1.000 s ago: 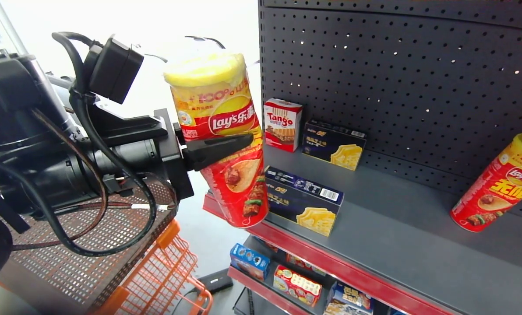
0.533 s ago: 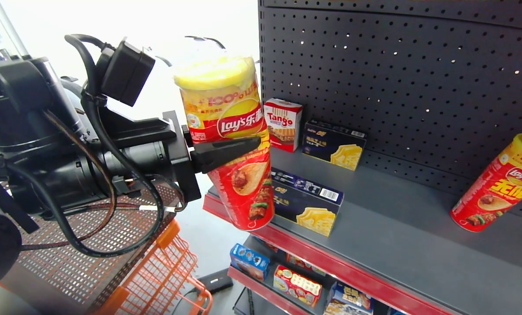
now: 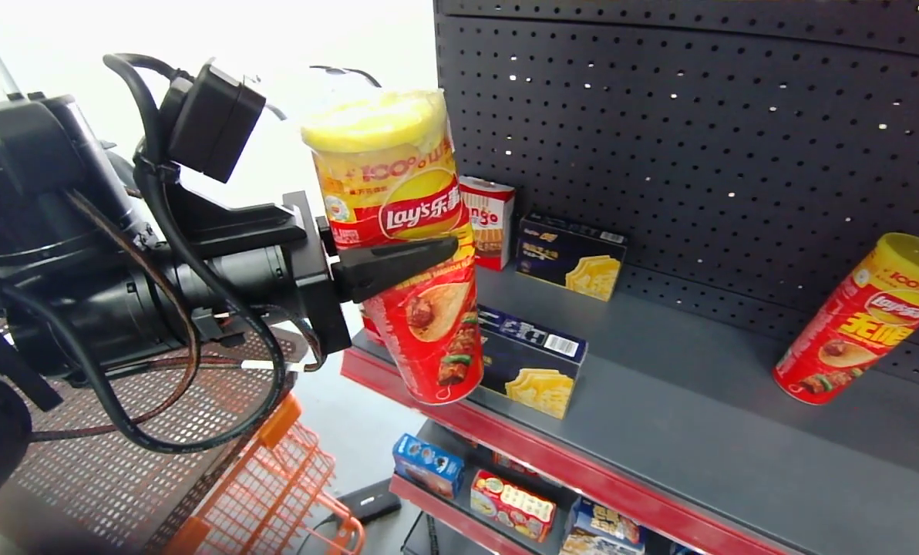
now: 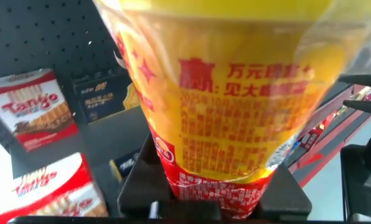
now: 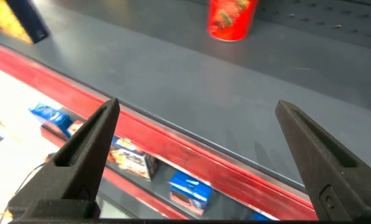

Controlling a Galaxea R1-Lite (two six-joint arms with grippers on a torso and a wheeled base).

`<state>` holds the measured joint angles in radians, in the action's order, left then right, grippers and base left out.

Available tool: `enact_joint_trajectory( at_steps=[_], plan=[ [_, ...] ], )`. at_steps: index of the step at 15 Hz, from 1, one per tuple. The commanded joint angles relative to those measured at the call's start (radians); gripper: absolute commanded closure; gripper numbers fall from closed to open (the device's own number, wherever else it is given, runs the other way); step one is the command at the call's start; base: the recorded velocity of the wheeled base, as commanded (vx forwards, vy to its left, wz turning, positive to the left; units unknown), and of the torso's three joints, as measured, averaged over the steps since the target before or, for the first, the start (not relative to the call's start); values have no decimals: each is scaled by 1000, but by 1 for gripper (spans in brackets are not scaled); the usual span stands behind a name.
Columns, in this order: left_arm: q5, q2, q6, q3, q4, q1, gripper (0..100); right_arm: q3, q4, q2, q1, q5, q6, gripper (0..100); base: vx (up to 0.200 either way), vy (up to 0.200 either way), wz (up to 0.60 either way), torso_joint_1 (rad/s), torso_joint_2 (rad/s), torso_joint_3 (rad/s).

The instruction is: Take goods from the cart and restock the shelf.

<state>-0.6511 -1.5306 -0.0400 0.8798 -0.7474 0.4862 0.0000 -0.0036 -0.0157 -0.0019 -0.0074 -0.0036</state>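
The left pincer (image 3: 432,256) stays clenched around the middle of the chips can (image 3: 394,193), which stands nearly upright between its fingers. In the last second it has carried the can closer to the shelf (image 3: 660,401), just before the dark blue box (image 3: 533,362) beyond its fingertips. Set-down looks near but not begun. The right pincer (image 5: 198,155) hangs released above the shelf's front edge.

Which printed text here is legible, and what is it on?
Held chips can: large logo and a percentage, legible; fine print in the wrist view is blurred.
Red-white box: logo legible.
Front dark box: barcode and small print, too small.
Back dark box: too small.
Far can: logo, percentage and large characters legible, fine print too small.
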Motion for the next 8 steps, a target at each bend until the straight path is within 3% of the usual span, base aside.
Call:
enact_joint_trajectory(
  at_steps=[1,5,8],
  plan=[
    [1,-2,0,1,2,0,100,0,1,0,0,0,-1,0,0,0,-600,2,12,2],
    [1,-2,0,11,5,0,100,0,1,0,0,0,-1,0,0,0,-600,14,0,4],
    [1,-13,0,19,5,0,100,0,1,0,0,0,1,0,0,0,0,0,0,0]
  ],
)
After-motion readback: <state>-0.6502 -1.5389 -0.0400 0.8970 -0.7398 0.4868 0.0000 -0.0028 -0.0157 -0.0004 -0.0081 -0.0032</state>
